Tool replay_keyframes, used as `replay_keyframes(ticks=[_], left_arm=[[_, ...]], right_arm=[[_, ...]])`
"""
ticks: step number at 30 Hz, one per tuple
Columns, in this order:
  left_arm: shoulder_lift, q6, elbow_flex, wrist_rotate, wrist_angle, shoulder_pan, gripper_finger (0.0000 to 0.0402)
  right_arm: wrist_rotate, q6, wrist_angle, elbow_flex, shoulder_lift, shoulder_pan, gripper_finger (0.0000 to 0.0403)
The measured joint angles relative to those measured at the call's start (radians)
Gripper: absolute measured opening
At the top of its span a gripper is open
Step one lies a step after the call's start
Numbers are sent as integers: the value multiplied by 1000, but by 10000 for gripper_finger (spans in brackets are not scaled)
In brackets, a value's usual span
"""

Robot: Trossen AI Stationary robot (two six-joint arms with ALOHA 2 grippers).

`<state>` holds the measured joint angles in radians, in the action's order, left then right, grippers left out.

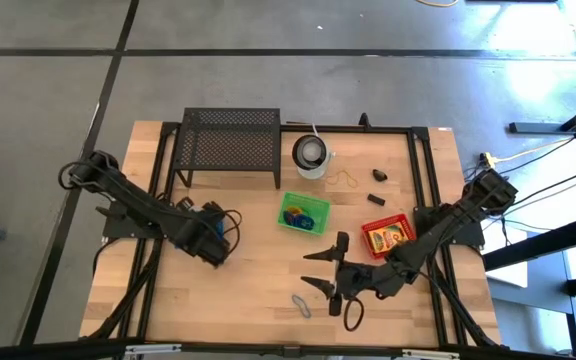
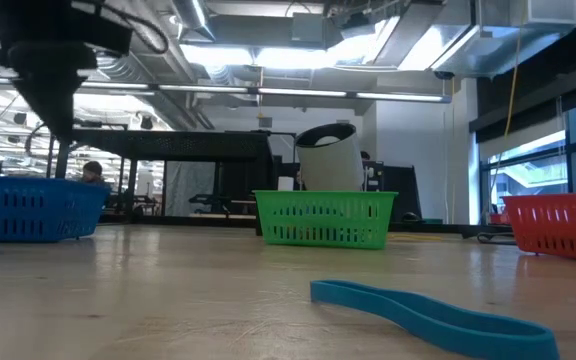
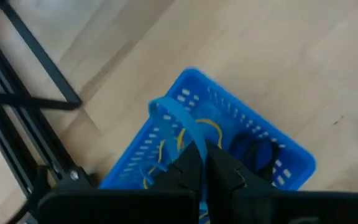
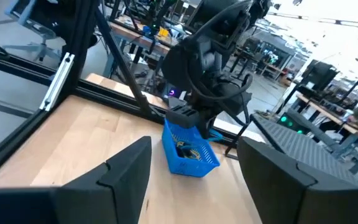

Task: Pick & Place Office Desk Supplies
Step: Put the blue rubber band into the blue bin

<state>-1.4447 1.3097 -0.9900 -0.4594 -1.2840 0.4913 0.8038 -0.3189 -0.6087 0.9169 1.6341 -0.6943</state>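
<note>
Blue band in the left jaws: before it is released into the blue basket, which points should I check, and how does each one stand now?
1. Grip: ok. The left gripper has its jaws shut on the blue band.
2. Position: ok. The band hangs over the blue basket, though its loop reaches toward one corner of the rim.
3. Room inside: ok. The basket holds only some thin yellow bands and a dark item.
4. Other arm: ok. The right gripper is open and well away, near the table's front edge.
5. Height above the basket: cannot tell.
</note>
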Motion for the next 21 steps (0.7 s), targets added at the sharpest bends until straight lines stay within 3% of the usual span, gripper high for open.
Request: replay_keyframes(ticks=[7,13,21], left_arm=[[-1,31,109,86,78,12,3],[-1,64,157,96,117,12,9],[-1,70,157,140,132,11,87]], right_arm=[[-11,24,25,0,0,8,238],[-11,24,29,0,0,8,238],[-12,79,30,0,0,17,238]])
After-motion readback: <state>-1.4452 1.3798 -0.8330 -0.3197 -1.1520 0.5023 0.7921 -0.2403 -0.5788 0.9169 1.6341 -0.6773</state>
